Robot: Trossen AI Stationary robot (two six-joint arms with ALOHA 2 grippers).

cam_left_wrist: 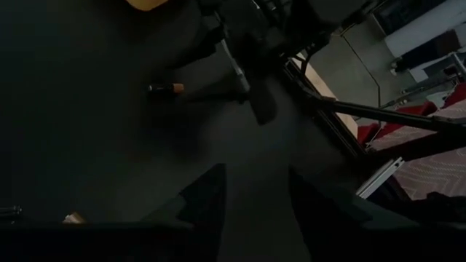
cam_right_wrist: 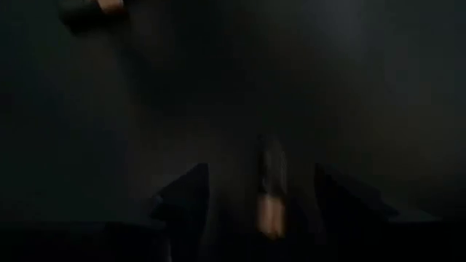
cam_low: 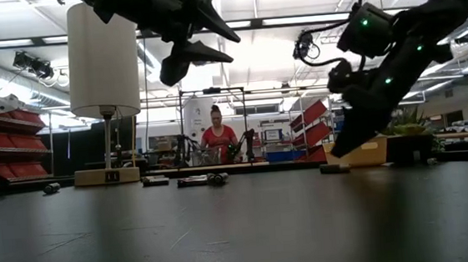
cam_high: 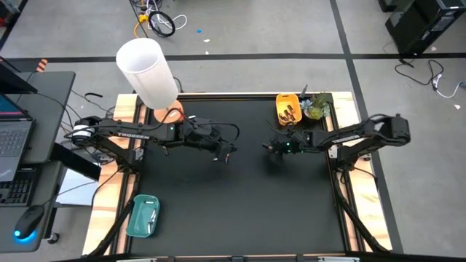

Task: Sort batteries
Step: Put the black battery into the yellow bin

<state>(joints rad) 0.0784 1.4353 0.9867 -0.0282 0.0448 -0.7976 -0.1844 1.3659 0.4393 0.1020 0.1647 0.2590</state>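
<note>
The black tabletop (cam_high: 240, 204) was seen under both arms, with a white lamp (cam_high: 148, 71) at its far left corner, a teal tray (cam_high: 143, 216) at the near left and a yellow tray (cam_high: 288, 109) at the far right. The left claw (cam_high: 224, 151) and the right claw (cam_high: 274, 146) were held above the middle, apart from each other, both with the fingers spread and nothing gripped. A dark battery (cam_right_wrist: 271, 191) was seen blurred between the right fingers, so it is judged as dropping; another battery (cam_left_wrist: 166, 89) lay on the tabletop ahead of the left claw. For a good pick, the claw should be lowered straight over one battery, across its length. Behind the tabletop, a person (cam_low: 219, 140) sat in a workshop.
</note>
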